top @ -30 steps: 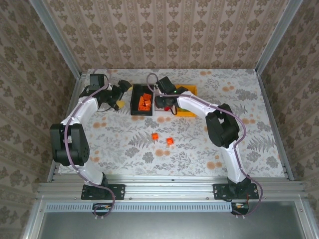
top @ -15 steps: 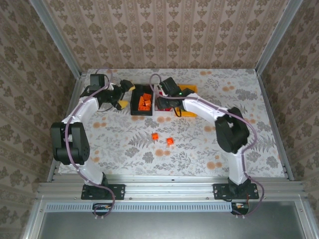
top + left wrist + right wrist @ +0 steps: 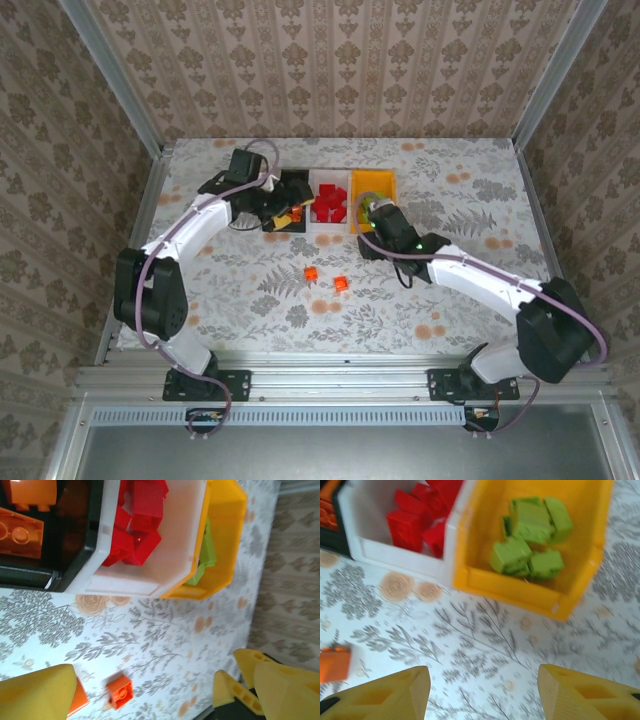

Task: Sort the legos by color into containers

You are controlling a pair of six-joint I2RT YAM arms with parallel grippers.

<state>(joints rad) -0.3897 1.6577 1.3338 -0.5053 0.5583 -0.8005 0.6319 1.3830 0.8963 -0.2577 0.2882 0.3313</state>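
The black bin (image 3: 70, 565), white bin (image 3: 150, 582) and yellow bin (image 3: 520, 592) touch side by side in a far row. Two orange bricks (image 3: 311, 272) lie nearer on bare table with room all round. The left claw (image 3: 283, 205) hangs over the black bin's near edge. The right claw (image 3: 485, 690) is just near of the yellow bin. Both have fingers apart and hold nothing.
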